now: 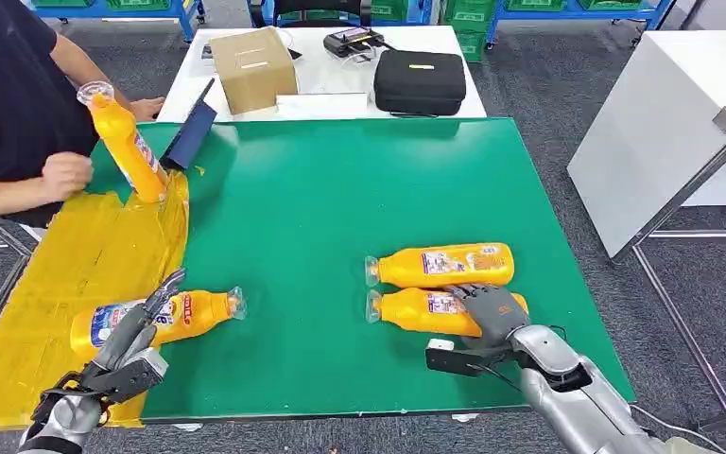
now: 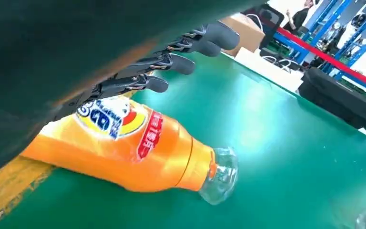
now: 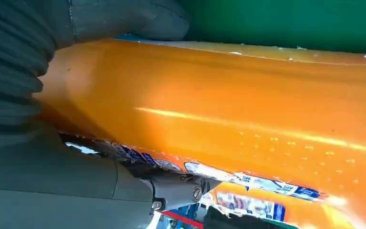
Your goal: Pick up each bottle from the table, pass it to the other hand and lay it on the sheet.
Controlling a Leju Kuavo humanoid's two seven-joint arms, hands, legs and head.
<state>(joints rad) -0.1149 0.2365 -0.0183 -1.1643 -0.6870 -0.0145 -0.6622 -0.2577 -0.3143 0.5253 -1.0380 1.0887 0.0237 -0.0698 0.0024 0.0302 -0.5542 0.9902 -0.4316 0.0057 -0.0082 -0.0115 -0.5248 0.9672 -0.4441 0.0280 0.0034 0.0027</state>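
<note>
I counted four orange bottles in all. My right hand (image 1: 488,308) lay over the nearer bottle (image 1: 416,311) of a pair lying side by side on the green table (image 1: 340,208), my fingers curled around its body and the thumb (image 3: 138,19) against its side; in the right wrist view its orange wall pressed close against my palm. The second bottle (image 1: 440,266) of the pair lay just beyond my knuckles, touching or nearly touching the first. My left hand (image 1: 137,326) hovered with its fingers (image 2: 171,62) straight and apart, holding nothing, just above the third bottle (image 1: 165,317), which lay partly on the yellow sheet (image 1: 66,284) with its clear cap end over the green. Well beyond my left hand, a person's hand (image 1: 64,175) was beside the fourth bottle (image 1: 125,142), which stood tilted at the sheet's far edge.
</note>
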